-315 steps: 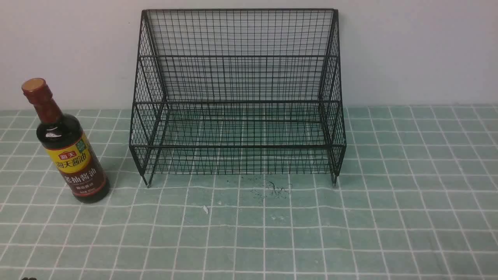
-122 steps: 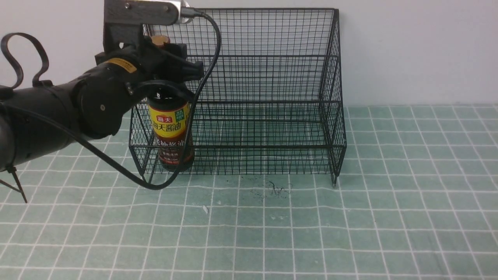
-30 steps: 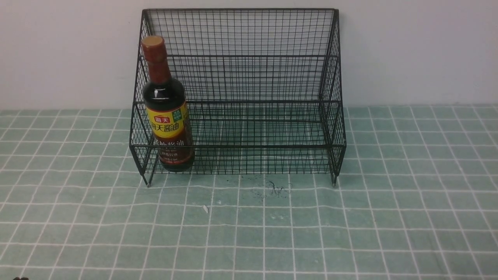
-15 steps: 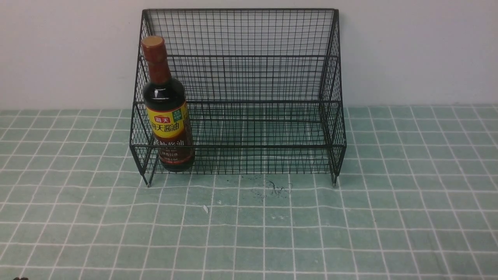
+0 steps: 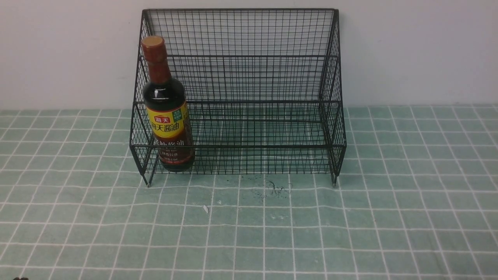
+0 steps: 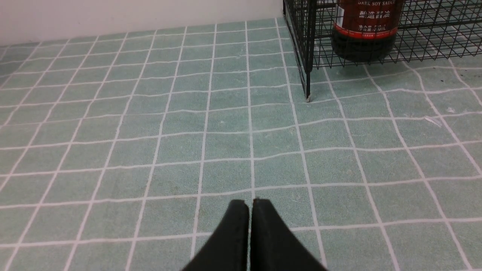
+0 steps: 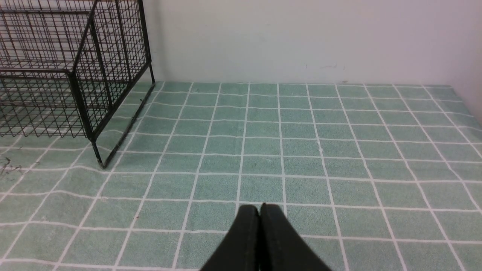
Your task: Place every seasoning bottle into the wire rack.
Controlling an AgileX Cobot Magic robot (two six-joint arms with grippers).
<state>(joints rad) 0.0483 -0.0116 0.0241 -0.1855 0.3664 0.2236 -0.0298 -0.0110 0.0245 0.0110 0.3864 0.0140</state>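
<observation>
The seasoning bottle (image 5: 167, 112), dark brown with a reddish-brown cap and a yellow and dark-red label, stands upright in the left end of the lowest tier of the black wire rack (image 5: 249, 58). Its base also shows in the left wrist view (image 6: 364, 34), behind the rack's mesh (image 6: 301, 41). My left gripper (image 6: 250, 203) is shut and empty, low over the cloth, well short of the rack's left front foot. My right gripper (image 7: 260, 207) is shut and empty, over the cloth off the rack's right end (image 7: 90, 67). Neither gripper shows in the front view.
A green cloth with a white grid (image 5: 350, 217) covers the table. A white wall (image 5: 408, 50) stands right behind the rack. Dark scuff marks (image 5: 274, 189) and a small white fleck (image 5: 205, 209) lie on the cloth in front of the rack.
Since 4.1 s ago my left arm has let go of the bottle and drawn back out of the front view. Over the last second nothing has moved.
</observation>
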